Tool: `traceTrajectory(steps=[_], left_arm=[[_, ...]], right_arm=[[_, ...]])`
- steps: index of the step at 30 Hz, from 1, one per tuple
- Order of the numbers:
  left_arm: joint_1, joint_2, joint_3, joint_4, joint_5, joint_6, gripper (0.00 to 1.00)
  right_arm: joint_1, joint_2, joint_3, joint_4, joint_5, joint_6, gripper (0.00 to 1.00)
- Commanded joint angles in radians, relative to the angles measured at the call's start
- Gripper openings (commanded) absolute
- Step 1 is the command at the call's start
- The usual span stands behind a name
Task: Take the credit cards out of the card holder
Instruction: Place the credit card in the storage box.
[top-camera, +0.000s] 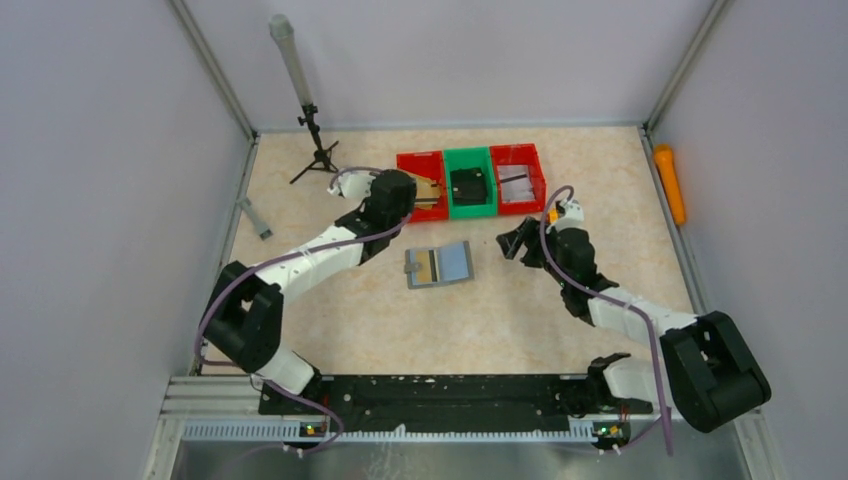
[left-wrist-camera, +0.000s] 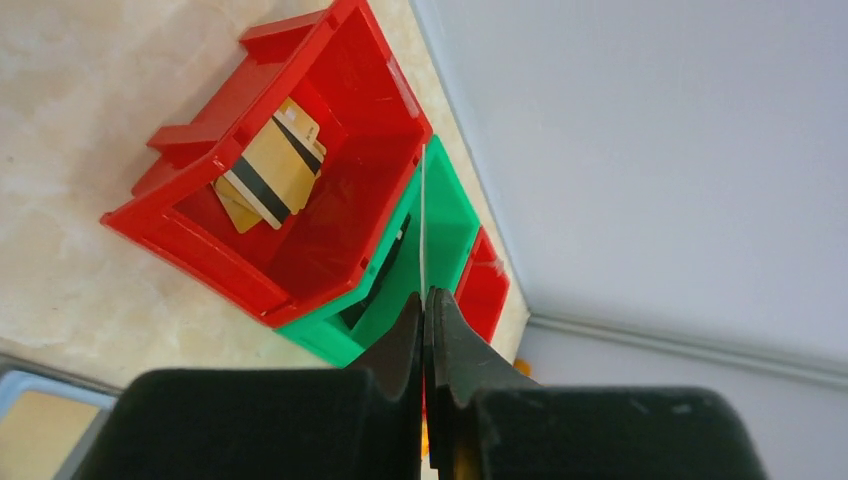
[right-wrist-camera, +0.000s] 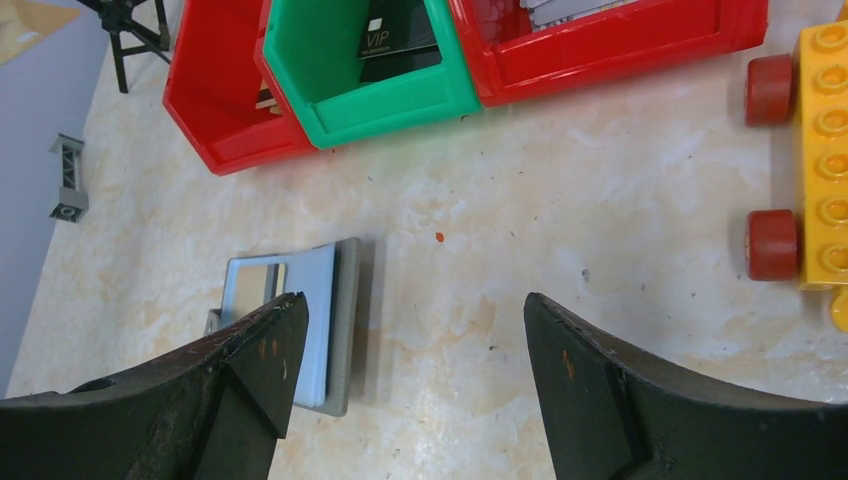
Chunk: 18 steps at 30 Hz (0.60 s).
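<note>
The grey card holder (top-camera: 440, 265) lies open and flat in the middle of the table, its bluish inner pockets (right-wrist-camera: 318, 290) facing up. One tan credit card with a black stripe (top-camera: 428, 266) sits in its left half. My left gripper (top-camera: 420, 190) hovers over the left red bin (left-wrist-camera: 300, 250), shut on a credit card seen edge-on (left-wrist-camera: 423, 220) as a thin line above the fingertips (left-wrist-camera: 427, 295). Two tan striped cards (left-wrist-camera: 268, 172) lie in that bin. To the right of the holder my right gripper (right-wrist-camera: 410, 310) is open and holds nothing, its fingers clear of the holder's right edge.
A green bin (top-camera: 469, 183) holds black cards. The right red bin (top-camera: 519, 178) holds grey items. A small black tripod (top-camera: 318, 150) stands back left, a grey bracket (top-camera: 255, 218) at the left wall, an orange object (top-camera: 670, 183) at the right wall, and a yellow toy with red wheels (right-wrist-camera: 815, 150) nearby.
</note>
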Motion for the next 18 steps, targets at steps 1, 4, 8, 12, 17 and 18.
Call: traceTrajectory(steps=[1,4,8,12,17,18], left_arm=[[-0.018,0.075,-0.012,0.093,-0.166,-0.312,0.0],[-0.043,0.129,0.039,0.062,-0.242,-0.4,0.0],[-0.058,0.22,0.105,0.05,-0.263,-0.529,0.0],[-0.066,0.293,0.143,0.056,-0.269,-0.604,0.0],[-0.068,0.347,0.163,0.035,-0.32,-0.682,0.0],[-0.065,0.358,0.166,0.049,-0.322,-0.68,0.0]], right_arm=[[-0.007,-0.064,-0.02,0.06,0.056,0.007,0.8],[-0.007,-0.091,-0.041,0.078,0.073,0.005,0.8],[-0.006,-0.11,-0.056,0.093,0.085,0.006,0.79],[-0.007,-0.107,-0.058,0.097,0.089,0.003,0.79],[-0.007,-0.104,-0.059,0.102,0.083,0.005,0.79],[-0.006,-0.104,-0.061,0.108,0.079,0.006,0.79]])
